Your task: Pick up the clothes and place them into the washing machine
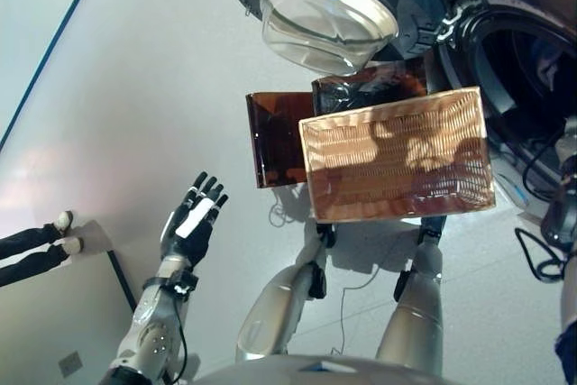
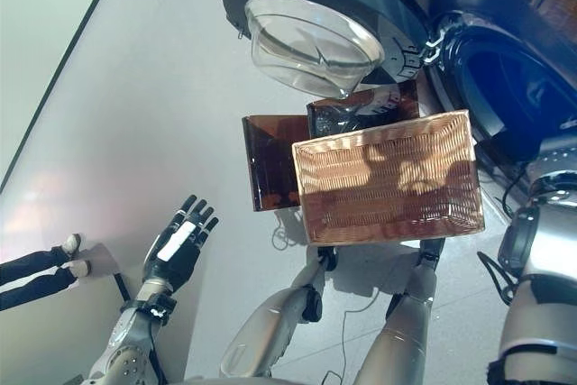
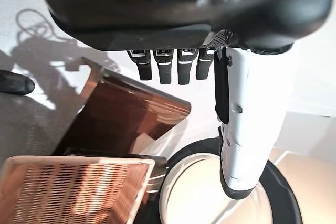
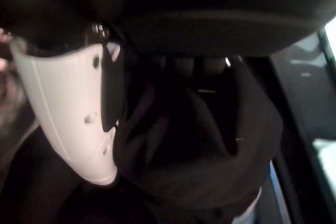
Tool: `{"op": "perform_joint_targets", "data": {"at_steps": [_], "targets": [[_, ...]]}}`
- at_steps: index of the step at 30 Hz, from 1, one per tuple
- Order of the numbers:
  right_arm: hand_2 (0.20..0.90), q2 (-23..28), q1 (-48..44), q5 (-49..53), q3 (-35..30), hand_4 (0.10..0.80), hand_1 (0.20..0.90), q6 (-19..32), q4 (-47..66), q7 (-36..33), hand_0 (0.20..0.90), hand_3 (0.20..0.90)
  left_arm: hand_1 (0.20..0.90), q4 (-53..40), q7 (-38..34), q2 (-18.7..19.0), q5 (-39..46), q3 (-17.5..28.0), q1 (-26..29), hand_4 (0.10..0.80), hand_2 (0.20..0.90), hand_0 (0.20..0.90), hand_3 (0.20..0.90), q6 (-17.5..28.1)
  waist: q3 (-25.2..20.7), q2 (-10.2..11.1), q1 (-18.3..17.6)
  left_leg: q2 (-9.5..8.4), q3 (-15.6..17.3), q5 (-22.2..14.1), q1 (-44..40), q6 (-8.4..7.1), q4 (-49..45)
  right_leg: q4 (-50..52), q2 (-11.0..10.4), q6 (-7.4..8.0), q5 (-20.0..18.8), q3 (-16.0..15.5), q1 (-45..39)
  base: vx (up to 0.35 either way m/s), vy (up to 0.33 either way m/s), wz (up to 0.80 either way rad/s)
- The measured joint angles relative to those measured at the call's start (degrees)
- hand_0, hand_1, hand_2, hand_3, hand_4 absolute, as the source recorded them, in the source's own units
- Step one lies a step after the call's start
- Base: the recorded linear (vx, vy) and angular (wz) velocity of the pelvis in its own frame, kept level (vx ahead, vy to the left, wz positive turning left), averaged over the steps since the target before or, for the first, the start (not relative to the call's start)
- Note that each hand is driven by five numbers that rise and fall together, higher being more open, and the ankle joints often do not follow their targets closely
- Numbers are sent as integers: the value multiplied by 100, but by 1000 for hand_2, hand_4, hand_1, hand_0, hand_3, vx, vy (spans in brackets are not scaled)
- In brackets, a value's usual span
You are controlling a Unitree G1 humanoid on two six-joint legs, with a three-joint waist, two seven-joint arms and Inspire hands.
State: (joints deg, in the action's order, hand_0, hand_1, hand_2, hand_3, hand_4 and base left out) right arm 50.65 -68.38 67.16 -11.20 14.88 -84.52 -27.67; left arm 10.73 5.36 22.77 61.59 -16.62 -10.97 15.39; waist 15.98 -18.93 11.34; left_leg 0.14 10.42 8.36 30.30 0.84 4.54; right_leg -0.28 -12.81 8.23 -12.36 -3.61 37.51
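A person's legs (image 1: 36, 245) lie at the far left edge on the floor (image 1: 135, 87). Next to them the left hand (image 1: 194, 218) hangs over bare floor with its fingers straight and spread, holding nothing. Further right stand two brown see-through panels (image 1: 275, 137), one behind the other, and just beside them one wicker basket (image 1: 397, 169), tilted so its inside faces up; no clothes show in it, only woven bottom and shadows. Above the basket the washing machine door (image 1: 329, 11) stands swung open, its glass bowl facing out. Right of the door is the one washing machine (image 2: 491, 69), its dark drum mouth open. The right hand (image 4: 68, 114) shows in its wrist view, thumb and fingers closed round a dark cloth (image 4: 194, 145); the right arm reaches toward the drum opening, so the cloth is in that hand at the machine, though whether it is inside the drum I cannot tell
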Motion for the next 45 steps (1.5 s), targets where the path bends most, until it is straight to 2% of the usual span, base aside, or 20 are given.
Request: {"op": "perform_joint_targets", "data": {"at_steps": [4,6,7,8,14,19,26,33,39,42,45], "targets": [[200,-42,-71,316,-154,300,200,441,113,-178,200,200,900,2,-55,3,13,-45,2,800,900,900,900,-3,27,-11,19,-6,13,-10,27,14,0,-96,0,8,-104,1,1,4,-1,-2],[200,-47,-71,201,-115,300,200,488,228,-274,200,200,900,1,-53,5,14,-41,11,800,900,900,900,-3,60,-27,6,-12,16,-11,29,16,0,-100,-4,7,-105,1,1,-6,-6,-2],[582,-47,-71,149,-91,573,582,488,231,-286,582,582,900,1,-53,5,14,-41,11,800,900,900,900,-3,62,-28,7,-12,17,-11,29,16,0,-102,-4,6,-105,2,2,0,0,0],[900,-45,-70,-39,12,800,900,461,214,-319,900,900,900,1,-48,6,13,-41,9,800,900,900,900,-2,62,-27,3,-9,16,-11,28,16,0,-101,-2,6,-105,-1,2,0,0,0],[900,-4,-50,-1597,916,800,900,-190,124,-300,900,900,900,3,40,13,-1,-34,8,800,900,900,900,1,67,-25,-109,-6,25,-10,26,15,0,-99,2,6,-105,-2,3,-13,-10,0],[900,19,-48,-2467,1016,800,900,-490,97,-360,900,900,900,10,91,13,-23,-26,10,800,900,900,900,3,67,-24,-118,-2,30,-9,19,14,-1,-92,5,5,-107,-2,2,0,0,0],[900,42,-48,-3118,1387,800,900,-814,85,-349,900,900,900,58,88,12,-127,21,15,800,900,900,900,4,68,-23,-120,7,14,-9,2,14,-1,-36,11,2,-129,-8,1,0,0,0],[900,38,-35,-3664,1381,800,900,-880,96,-509,900,900,900,108,65,11,-168,29,16,800,900,900,900,8,68,-23,-113,10,10,-8,-14,14,-1,7,11,22,-149,-11,1,0,0,0],[900,18,127,-4243,1237,800,900,-1036,385,-1104,900,900,900,111,-49,0,-252,35,70,800,900,900,900,27,65,-27,-94,12,7,-8,-19,15,-1,10,11,20,-151,-12,-5,0,0,0],[900,-54,563,-4847,1112,800,900,-1247,1017,-1566,900,900,900,115,-119,-66,-265,35,156,800,900,900,900,120,64,-28,-93,16,3,-8,-25,15,-1,18,15,19,-152,-16,-12,0,0,0],[900,-192,903,-5159,896,800,900,-1250,1417,-1821,900,900,900,121,-170,-126,-322,44,238,800,900,900,900,151,62,-30,-96,29,-12,-9,-44,14,-1,33,25,15,-169,-28,-24,0,0,0]]}}
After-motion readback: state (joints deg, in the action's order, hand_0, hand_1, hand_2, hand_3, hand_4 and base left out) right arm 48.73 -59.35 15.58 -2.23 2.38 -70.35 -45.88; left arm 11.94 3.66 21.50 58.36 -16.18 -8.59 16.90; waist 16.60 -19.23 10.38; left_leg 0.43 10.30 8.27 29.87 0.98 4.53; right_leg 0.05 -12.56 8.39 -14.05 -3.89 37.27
